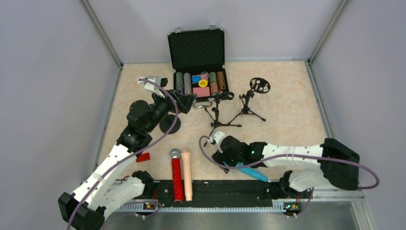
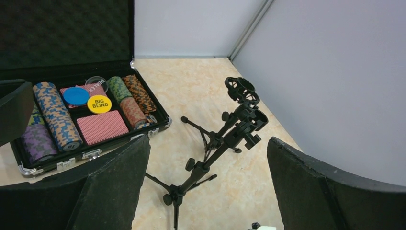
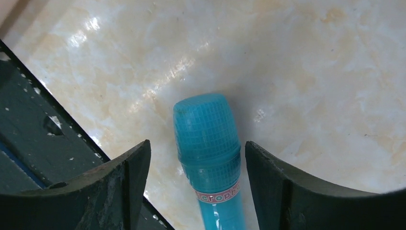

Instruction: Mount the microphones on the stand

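The light blue microphone [image 1: 252, 172] lies on the table near the front rail. My right gripper [image 1: 221, 158] is low over its mesh head [image 3: 207, 136]. The jaws stand open on either side of the head, with a gap on each side. The glittery red microphone [image 1: 176, 175] and the peach-beige microphone [image 1: 186, 175] lie side by side, their lower ends on the rail. Two black tripod stands [image 1: 218, 112] [image 1: 249, 103] are upright mid-table. My left gripper [image 1: 184, 100] hovers open and empty, facing the nearer stand [image 2: 210, 158].
An open black case of poker chips [image 1: 198, 72] [image 2: 143, 122] sits at the back. A small flat red block [image 1: 143, 156] lies beside my left arm. A black round base [image 1: 170, 123] shows under that arm. A black rail [image 1: 215, 189] runs along the near edge.
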Controlling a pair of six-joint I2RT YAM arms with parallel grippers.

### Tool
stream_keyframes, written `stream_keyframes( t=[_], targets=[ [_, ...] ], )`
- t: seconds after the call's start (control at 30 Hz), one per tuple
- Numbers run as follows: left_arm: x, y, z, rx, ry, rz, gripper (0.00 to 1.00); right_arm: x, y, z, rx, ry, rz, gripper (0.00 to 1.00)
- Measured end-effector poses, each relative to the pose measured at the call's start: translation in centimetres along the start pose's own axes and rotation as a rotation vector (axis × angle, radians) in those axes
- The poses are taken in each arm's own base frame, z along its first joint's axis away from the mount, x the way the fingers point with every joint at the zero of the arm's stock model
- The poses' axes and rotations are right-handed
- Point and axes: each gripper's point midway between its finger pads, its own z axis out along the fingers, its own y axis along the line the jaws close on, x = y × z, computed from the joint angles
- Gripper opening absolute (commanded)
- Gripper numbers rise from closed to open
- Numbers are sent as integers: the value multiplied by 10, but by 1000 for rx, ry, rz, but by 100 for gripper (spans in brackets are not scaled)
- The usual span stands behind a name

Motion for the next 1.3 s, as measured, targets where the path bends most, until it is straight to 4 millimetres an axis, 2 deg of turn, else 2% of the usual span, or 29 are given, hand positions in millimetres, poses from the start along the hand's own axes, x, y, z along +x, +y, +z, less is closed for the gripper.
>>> stream_keyframes(
  t=[0.1,0.2,0.33,0.4,0.63,0.73,0.8,0.9,1.0,1.1,1.3],
  targets=[
    [-1,2,-2,-13,-8,11,96,11,0,9,14,60,-20,63],
    [-2,5,-5,-30,-10,22,97,21,-4,16,42,111,-37,53],
    [-5,9,-9,-51,-22,38,97,18,-7,20,66,123,-56,33],
    [-7,9,-11,-57,-29,42,98,13,-7,22,72,117,-66,26],
    [-13,9,-15,-62,-48,48,98,-11,-4,33,60,67,-132,24],
    [-12,10,-16,-68,-47,50,98,-24,1,43,43,49,-172,26],
    [-10,11,-16,-71,-42,51,98,-32,5,51,32,45,-202,33],
    [-5,14,-18,-78,-33,52,98,-39,8,60,22,43,-237,61],
    [-6,14,-21,-80,-35,55,98,-42,10,63,12,44,-262,74],
    [-10,14,-24,-85,-48,60,98,-43,10,61,7,42,-277,78],
    [-11,17,-26,-99,-59,64,98,-54,8,44,8,6,-295,78]
  ],
)
